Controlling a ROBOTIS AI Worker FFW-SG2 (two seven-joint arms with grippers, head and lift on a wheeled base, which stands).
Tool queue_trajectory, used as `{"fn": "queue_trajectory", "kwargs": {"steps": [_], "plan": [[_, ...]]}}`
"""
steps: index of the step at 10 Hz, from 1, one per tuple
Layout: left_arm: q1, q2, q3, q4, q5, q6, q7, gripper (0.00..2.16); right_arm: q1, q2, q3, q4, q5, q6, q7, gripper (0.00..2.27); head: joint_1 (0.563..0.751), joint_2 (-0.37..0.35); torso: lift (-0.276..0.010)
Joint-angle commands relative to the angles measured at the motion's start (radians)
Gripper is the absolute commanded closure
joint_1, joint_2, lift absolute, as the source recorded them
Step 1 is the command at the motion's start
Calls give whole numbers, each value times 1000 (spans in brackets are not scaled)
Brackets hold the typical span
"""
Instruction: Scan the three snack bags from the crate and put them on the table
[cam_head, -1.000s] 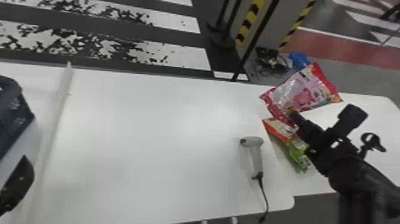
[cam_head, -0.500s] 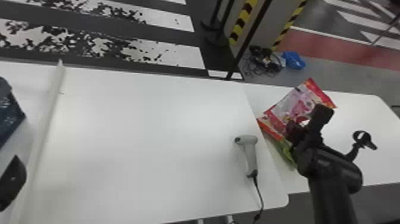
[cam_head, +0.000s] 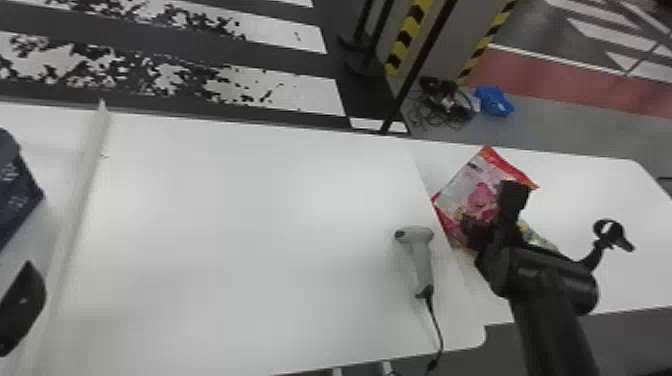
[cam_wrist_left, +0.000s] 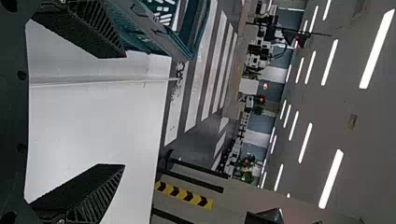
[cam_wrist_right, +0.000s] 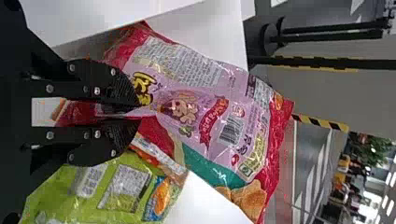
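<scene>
Over the table's right part in the head view, my right gripper (cam_head: 482, 232) holds a red and pink snack bag (cam_head: 472, 192). In the right wrist view, the right gripper (cam_wrist_right: 139, 111) is shut on that pink bag (cam_wrist_right: 205, 112), whose barcode faces the camera. A green bag (cam_wrist_right: 116, 186) and an orange-red packet (cam_wrist_right: 161, 161) lie beneath it, partly covered. My left gripper (cam_head: 22, 307) is at the head view's left edge; in the left wrist view the left gripper (cam_wrist_left: 123, 111) stands open. The blue crate (cam_head: 12, 195) is at the far left, also the crate (cam_wrist_left: 187, 39) beside the left fingers.
A grey handheld scanner (cam_head: 422, 255) lies on the white table (cam_head: 250, 225) left of the bags, its black cable (cam_head: 435, 325) running off the front edge. A raised white strip (cam_head: 82, 200) crosses the table near the crate. Striped posts stand behind the table.
The pink bag, held in my right gripper throughout, has come down and toward the left, covering more of the bags below. The right arm has swung to a steeper pose in the head view.
</scene>
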Motion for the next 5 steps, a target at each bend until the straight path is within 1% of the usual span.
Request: {"fn": "queue_trajectory", "kwargs": {"steps": [1,3,4,5], "plan": [[10,0,-3,-5,-1,-12,0,22,17,0,4,-36,-13,69,11,66,695,-350,-94],[19,0,-3,-8,0,-27,0,22,72,6,-19,-141,-46,100,9,60,695,-350,-94],[19,-2,-6,-12,-1,-27,0,22,122,11,-42,-231,-73,112,9,60,695,-350,-94],[19,-2,-11,-13,0,-27,0,22,178,31,-70,-338,-79,115,9,60,695,-350,-94]]}}
